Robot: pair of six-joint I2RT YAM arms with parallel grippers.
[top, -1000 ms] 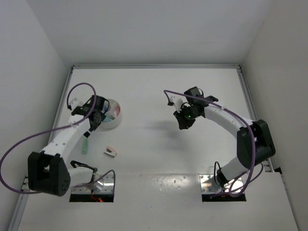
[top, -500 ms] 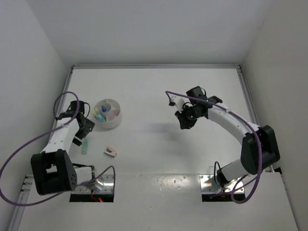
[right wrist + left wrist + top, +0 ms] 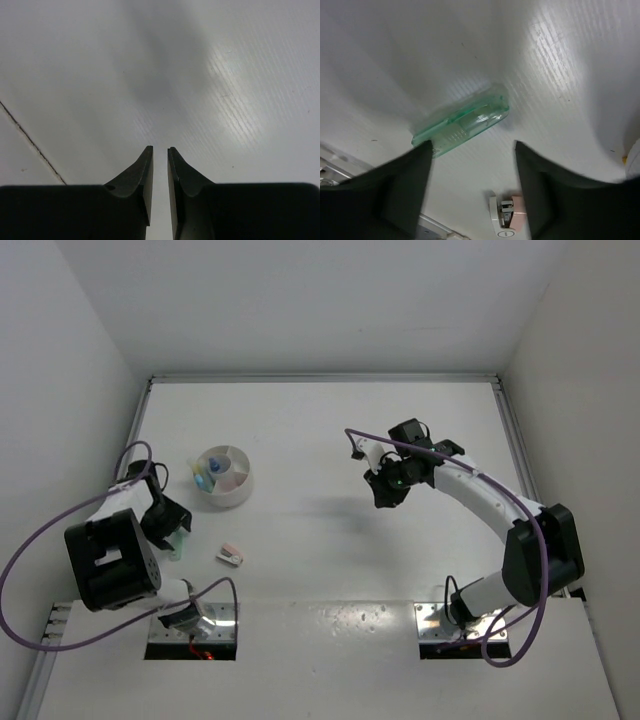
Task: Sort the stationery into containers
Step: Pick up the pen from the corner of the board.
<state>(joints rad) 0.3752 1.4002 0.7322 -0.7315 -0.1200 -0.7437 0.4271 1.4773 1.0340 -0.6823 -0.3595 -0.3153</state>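
Green stick (image 3: 462,122) lies near-left of the bowl (image 3: 236,498), slanted under the wide-spread left tool (image 3: 472,147), arm folded back; right tool (image 3: 159,155) nearly closed.

A see-through green stick (image 3: 462,122) is lying on the white table (image 3: 560,60), which is showing fine ridged lines under the light, and a small stapler (image 3: 509,220) is showing pink and white. The white bowl (image 3: 240,496) is holding bits of light blue, pink and yellow. The white arms (image 3: 480,495) are carrying black joints and purple cables (image 3: 60,523), and the left gripper (image 3: 472,146) and right gripper (image 3: 159,150) are both showing black.
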